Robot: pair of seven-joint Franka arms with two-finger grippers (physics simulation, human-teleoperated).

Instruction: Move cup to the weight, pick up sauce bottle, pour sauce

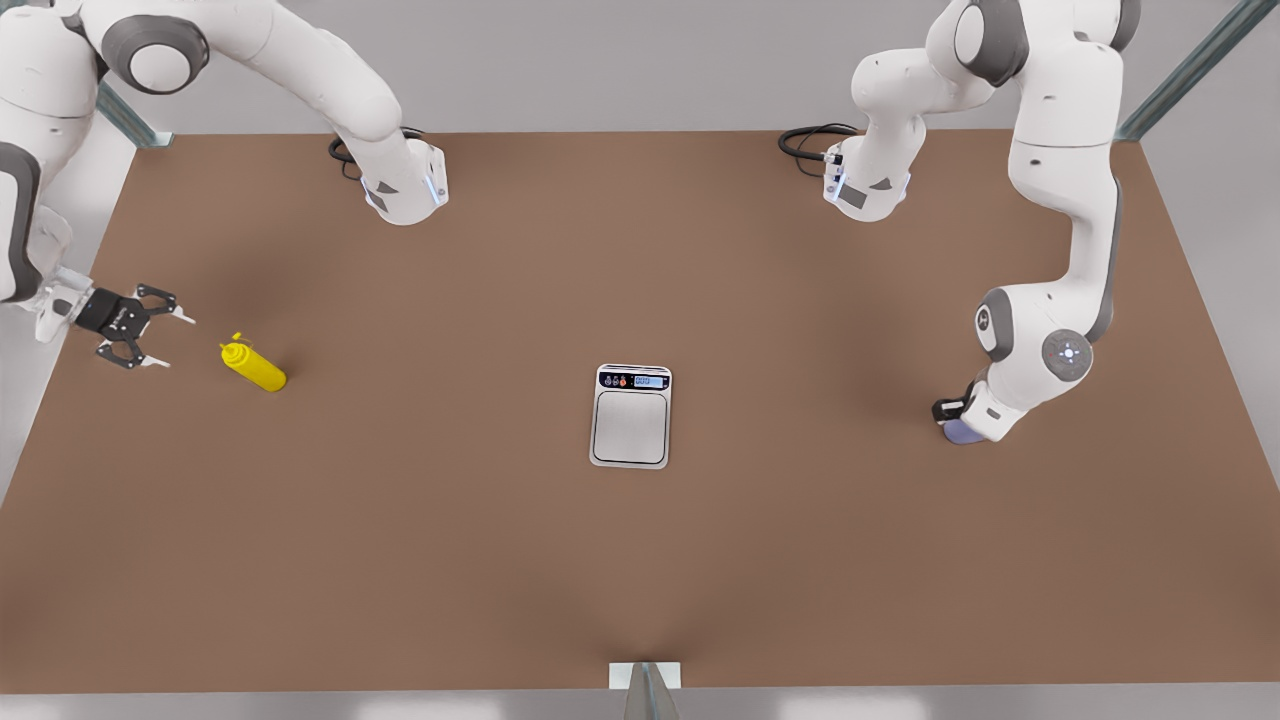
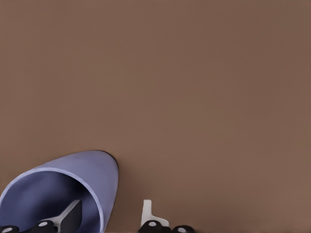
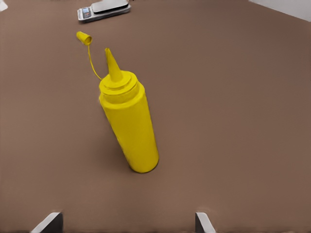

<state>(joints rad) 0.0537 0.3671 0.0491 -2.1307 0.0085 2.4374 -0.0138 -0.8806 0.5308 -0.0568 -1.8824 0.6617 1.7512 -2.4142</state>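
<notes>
The lavender-blue cup (image 1: 962, 432) stands on the table at the front view's right, mostly hidden under my left arm's hand. My left gripper (image 2: 108, 213) is open and straddles the wall of the cup (image 2: 73, 179), one finger inside and one outside. The yellow sauce bottle (image 1: 255, 367) stands at the front view's left, its small cap (image 3: 83, 37) hanging off on a tether. My right gripper (image 1: 178, 342) is open just to the left of it, a short gap away, facing the bottle (image 3: 131, 126). The weight (image 1: 630, 420), a silver-grey scale, lies at the table's middle with nothing on it.
The brown table (image 1: 420, 560) stretches between the two arms' bases at the back. The weight (image 3: 104, 8) is seen far beyond the bottle in the right wrist view. A small white bracket (image 1: 645, 676) sits at the table's front edge.
</notes>
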